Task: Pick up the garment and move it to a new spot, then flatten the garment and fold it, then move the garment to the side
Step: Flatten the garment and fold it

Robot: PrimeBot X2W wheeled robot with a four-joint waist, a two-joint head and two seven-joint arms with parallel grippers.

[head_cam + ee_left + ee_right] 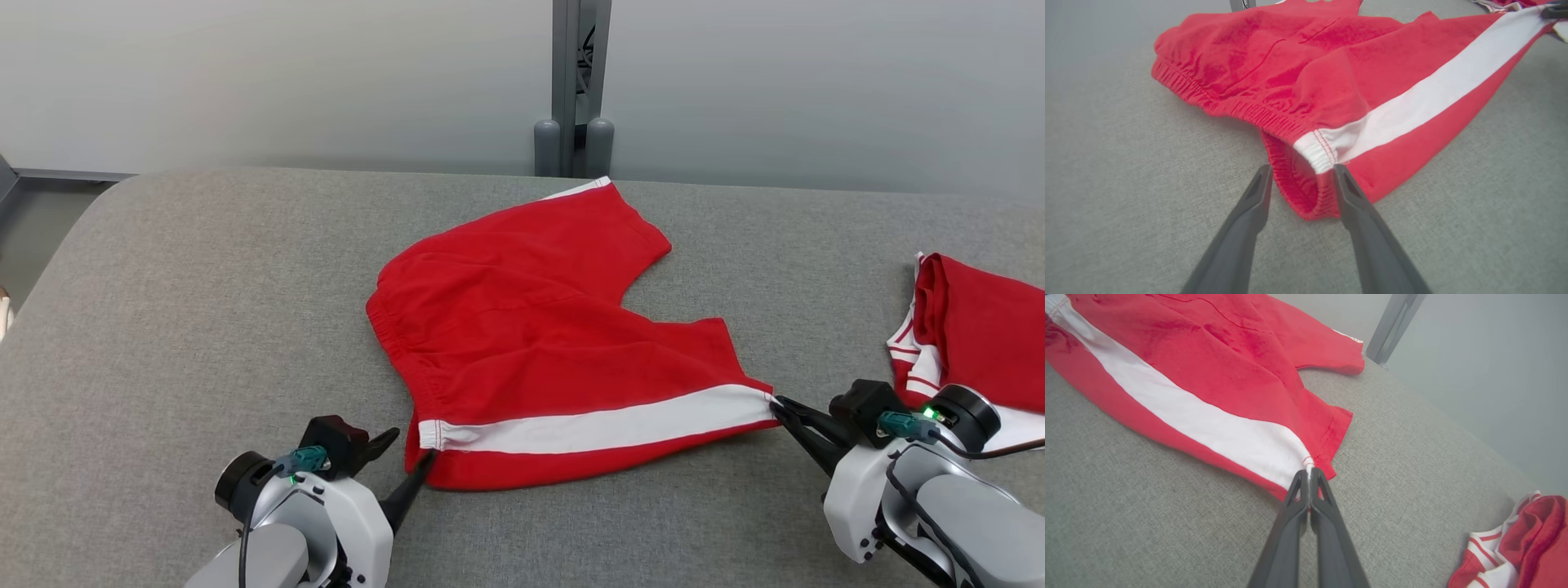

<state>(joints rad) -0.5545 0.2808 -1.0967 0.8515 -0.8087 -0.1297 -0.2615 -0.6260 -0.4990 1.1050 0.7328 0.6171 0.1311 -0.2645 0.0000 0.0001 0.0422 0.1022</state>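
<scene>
Grey fabric-covered table (204, 269): red shorts (522, 327) spread mid-surface; second red-white garment (971, 335) bunched at right edge.

Matt, soft knit was noted on the red-and-white cloth shorts (531, 327). The grey woven-fabric table surface (204, 310) was recorded coarse; left gripper (1301, 168) fingers (1237, 237) smooth, matt plastic.

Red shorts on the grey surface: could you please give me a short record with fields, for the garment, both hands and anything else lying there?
garment: red shorts with white side stripe, spread but wrinkled on grey surface
left hand: open, fingers either side of the waistband corner
right hand: shut on the leg hem at the stripe's end
other item: red and white garment, bunched, on the right, apart from the shorts
</scene>
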